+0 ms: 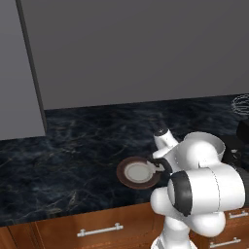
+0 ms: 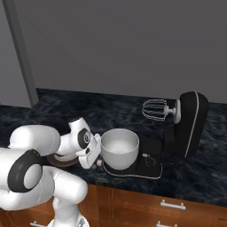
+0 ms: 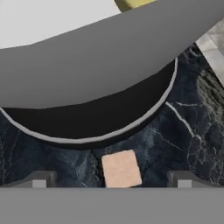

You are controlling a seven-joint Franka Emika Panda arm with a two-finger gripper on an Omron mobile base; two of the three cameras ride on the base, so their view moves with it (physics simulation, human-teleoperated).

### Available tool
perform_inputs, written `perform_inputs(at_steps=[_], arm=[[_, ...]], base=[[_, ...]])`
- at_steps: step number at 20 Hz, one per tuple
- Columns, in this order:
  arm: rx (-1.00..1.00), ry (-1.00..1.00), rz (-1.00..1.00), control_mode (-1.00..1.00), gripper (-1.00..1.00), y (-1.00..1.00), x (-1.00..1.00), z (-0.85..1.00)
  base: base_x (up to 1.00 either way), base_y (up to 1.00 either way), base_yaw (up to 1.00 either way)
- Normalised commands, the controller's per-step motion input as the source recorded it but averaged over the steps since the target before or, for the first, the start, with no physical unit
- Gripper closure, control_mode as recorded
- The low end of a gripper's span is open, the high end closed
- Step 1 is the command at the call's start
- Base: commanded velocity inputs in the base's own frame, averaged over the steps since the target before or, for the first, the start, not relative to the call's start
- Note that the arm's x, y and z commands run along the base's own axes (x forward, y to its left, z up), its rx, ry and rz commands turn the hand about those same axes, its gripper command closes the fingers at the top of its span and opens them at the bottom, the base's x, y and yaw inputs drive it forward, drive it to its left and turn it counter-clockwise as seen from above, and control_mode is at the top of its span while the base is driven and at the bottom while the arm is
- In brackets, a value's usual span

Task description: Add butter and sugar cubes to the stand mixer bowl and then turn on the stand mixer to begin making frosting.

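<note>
Gripper (image 3: pixel 111 183) low over the dark marble counter (image 1: pixel 73 146), jaws spread wide, nothing between them but air. One sugar cube (image 3: pixel 121 169), beige, lies flat on the counter midway between the two fingertips, touching neither as far as the hand view shows. Just beyond the cube runs the curved edge of the stand mixer (image 2: pixel 188 124) base, black with a pale rim, and above that the grey wall of the stand mixer bowl (image 2: pixel 119 148). A sliver of yellow, the butter (image 3: pixel 131 3), shows inside the bowl's top edge. From the right base view the hand sits just left of the bowl, near the counter's front. Brown-rimmed plate (image 1: pixel 138 172) lies left of the arm.
</note>
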Motion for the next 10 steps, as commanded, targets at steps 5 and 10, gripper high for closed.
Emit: perform_inputs(at_steps=[5,10], arm=[[0.00,-0.02,0.00,-1.00,-1.00,-0.06,0.00,-0.18],[0.00,0.00,0.00,-1.00,-1.00,-0.06,0.00,-0.19]], base=[[0.00,0.00,0.00],[0.00,0.00,0.00]])
